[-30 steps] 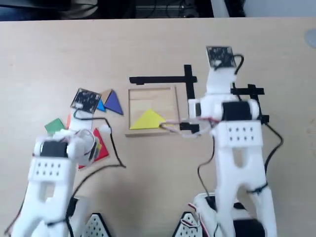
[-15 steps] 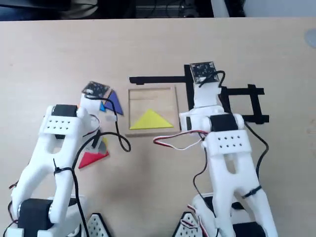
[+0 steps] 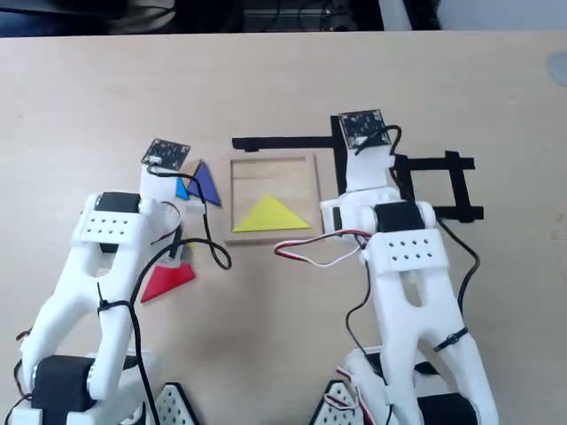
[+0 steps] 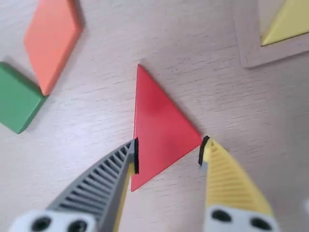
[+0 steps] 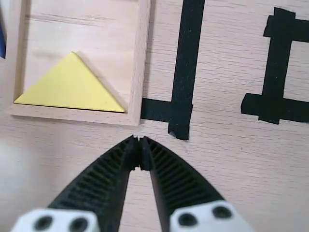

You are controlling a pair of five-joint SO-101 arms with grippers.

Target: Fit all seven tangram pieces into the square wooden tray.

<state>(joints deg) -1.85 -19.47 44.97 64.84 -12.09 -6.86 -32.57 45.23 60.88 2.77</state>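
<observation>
Left gripper [image 4: 169, 151]: jaws apart, one finger on each side of the red triangle [image 4: 159, 121], which lies flat on the table outside the square wooden tray [image 3: 312, 188], off its left side and nearer the arm bases. The tips sit at the triangle's edges. Whether the pads press on it yet cannot be told. This straddle suits a pinch across the piece's narrow part, so the step in hand is judged to be the pickup of this piece.

Right gripper [image 5: 140, 144]: fingers together, holding nothing, poised over bare table just outside the tray's near right corner, beside the black tape [image 5: 188, 72]. Parked there, it leaves the tray opening free for the left arm.

Tray contents: one yellow triangle [image 3: 266, 215], its long edge along the tray's near wall. That leaves the far half open for further pieces.

Loose pieces left of the tray:
- dark blue triangle [image 3: 205, 183], just beside the tray
- orange parallelogram [image 4: 50, 41], farther off
- green square [image 4: 17, 99], touching the parallelogram

Progress is judged early: one piece seated.
</observation>
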